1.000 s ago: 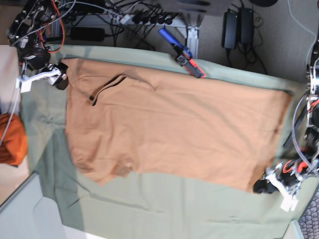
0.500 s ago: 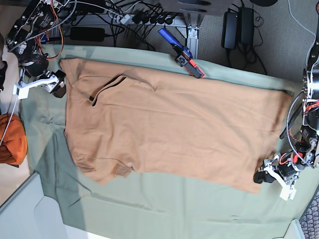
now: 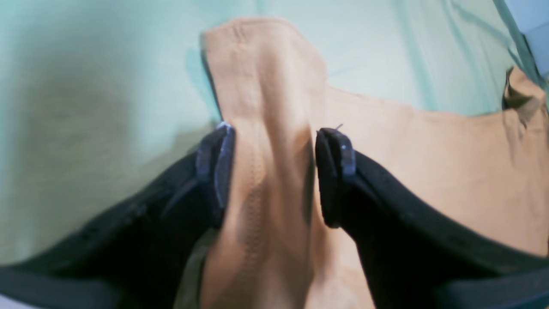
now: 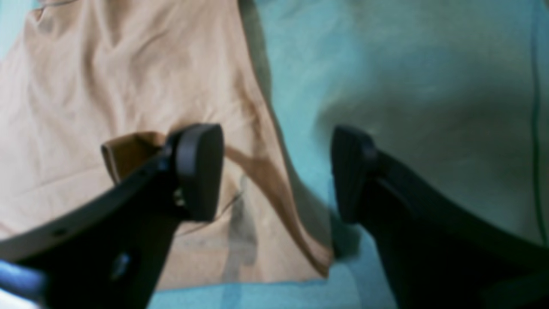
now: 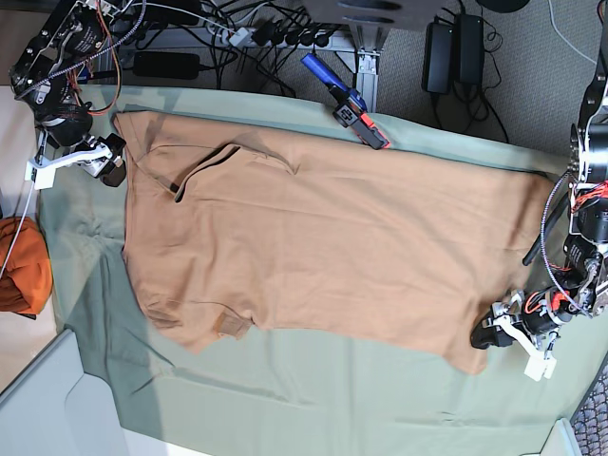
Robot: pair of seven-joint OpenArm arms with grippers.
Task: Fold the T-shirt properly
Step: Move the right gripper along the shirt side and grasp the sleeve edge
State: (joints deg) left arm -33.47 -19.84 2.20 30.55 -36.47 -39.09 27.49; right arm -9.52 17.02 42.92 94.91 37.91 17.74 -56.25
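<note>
Right now your biggest surface is the sage-green table cloth (image 5: 285, 389), and the T-shirt (image 5: 332, 237) lies spread flat across it, collar end toward the base view's left and hem toward its right. You can see the darker neckline (image 5: 202, 167) near the upper left, and a short sleeve (image 5: 214, 323) folded along the lower edge.

Your left gripper (image 3: 274, 171) sits at the hem's lower corner on the base view's right. Its jaws are spread apart with a raised ridge of T-shirt fabric running between them; the fingertips (image 3: 216, 165) stand just beside the ridge, and you cannot tell whether they touch it.

Your right gripper (image 4: 276, 171) is at the shoulder corner on the base view's left, jaws wide and released, one finger over the T-shirt's edge, the other over bare table cloth.

An orange cloth bundle (image 5: 24, 266) rests off the left edge.
</note>
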